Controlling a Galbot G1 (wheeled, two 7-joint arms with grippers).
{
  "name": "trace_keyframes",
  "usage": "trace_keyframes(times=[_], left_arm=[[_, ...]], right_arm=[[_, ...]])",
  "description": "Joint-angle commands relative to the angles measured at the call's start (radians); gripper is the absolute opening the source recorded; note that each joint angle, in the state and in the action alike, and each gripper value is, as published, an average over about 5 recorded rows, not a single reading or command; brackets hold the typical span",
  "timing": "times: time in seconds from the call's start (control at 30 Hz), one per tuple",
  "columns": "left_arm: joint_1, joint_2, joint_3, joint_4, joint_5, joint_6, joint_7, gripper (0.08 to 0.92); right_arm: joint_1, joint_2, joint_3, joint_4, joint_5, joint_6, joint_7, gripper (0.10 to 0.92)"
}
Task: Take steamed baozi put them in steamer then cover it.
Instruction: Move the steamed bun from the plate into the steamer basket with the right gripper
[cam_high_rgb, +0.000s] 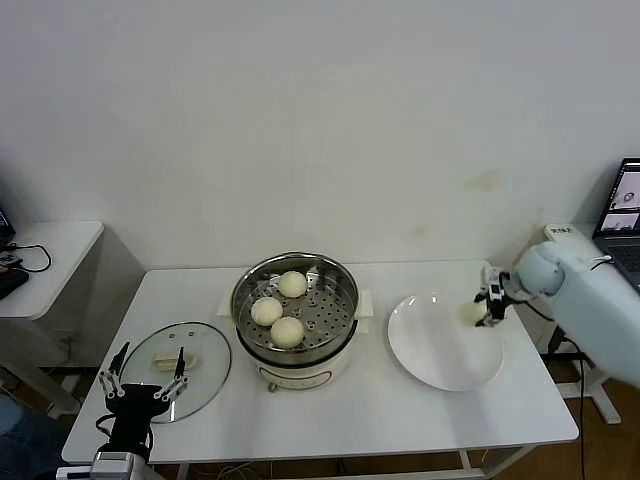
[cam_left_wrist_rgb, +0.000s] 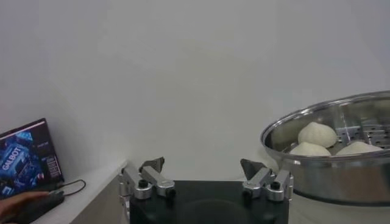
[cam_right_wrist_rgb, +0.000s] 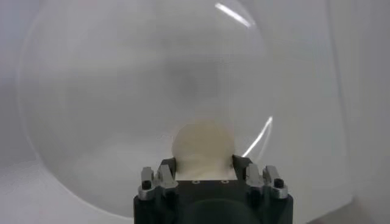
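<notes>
Right wrist view shows the right gripper (cam_right_wrist_rgb: 203, 159) closed on a steamed baozi (cam_right_wrist_rgb: 203, 145), its two fingers pressed against the bun's opposite sides. Directly beneath the gripper lies the white plate (cam_right_wrist_rgb: 109, 85), with the held bun over the plate's edge nearest the arm. Out to the side of this gripper, across a strip of bare table (cam_high_rgb: 400, 400), stands the steamer (cam_high_rgb: 296, 318); three more baozi (cam_high_rgb: 281, 310) rest on its perforated tray, close together. Beyond the steamer, on the far side from the right gripper, the cover (cam_high_rgb: 176, 357) lies flat on the table with its cream handle up. The left gripper (cam_high_rgb: 146, 378) hangs at the near edge of the cover, fingers spread wide and holding nothing, with the steamer's steel wall off to one side of it.
</notes>
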Motion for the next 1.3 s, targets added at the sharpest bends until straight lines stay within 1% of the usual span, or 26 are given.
trace_keyframes(times=[0.03,0.17,0.33,0.47,0.6,0.73,0.97,1.3], left_arm=[[-0.005,-0.002,0.004,0.0,0.0,-0.001,-0.001,0.823],[-0.013,-0.005,0.013,0.004,0.001,-0.001,-0.001,0.823],[-0.022,-0.006,0.019,0.008,0.001,-0.001,-0.001,0.823],[-0.032,-0.008,0.024,0.014,0.001,0.0,-0.002,0.823],[-0.038,-0.008,0.025,0.022,0.001,0.0,-0.002,0.823],[-0.044,-0.007,0.019,0.028,-0.002,0.0,-0.002,0.823],[-0.052,-0.002,0.012,0.042,-0.003,0.0,-0.001,0.823],[-0.061,0.001,0.008,0.054,-0.006,0.001,-0.001,0.823]], right_arm=[[0.328,-0.06,-0.207,0.209,0.262,-0.108,0.01,0.593],[0.491,-0.006,-0.322,0.277,0.387,-0.179,0.054,0.594],[0.667,0.096,-0.46,0.343,0.56,-0.263,0.118,0.594],[0.708,0.181,-0.514,0.364,0.675,-0.315,0.176,0.599],[0.696,0.26,-0.529,0.355,0.753,-0.357,0.241,0.602],[0.654,0.316,-0.544,0.336,0.787,-0.384,0.277,0.602],[0.532,0.376,-0.564,0.289,0.798,-0.416,0.312,0.602],[0.434,0.424,-0.575,0.23,0.726,-0.436,0.32,0.602]])
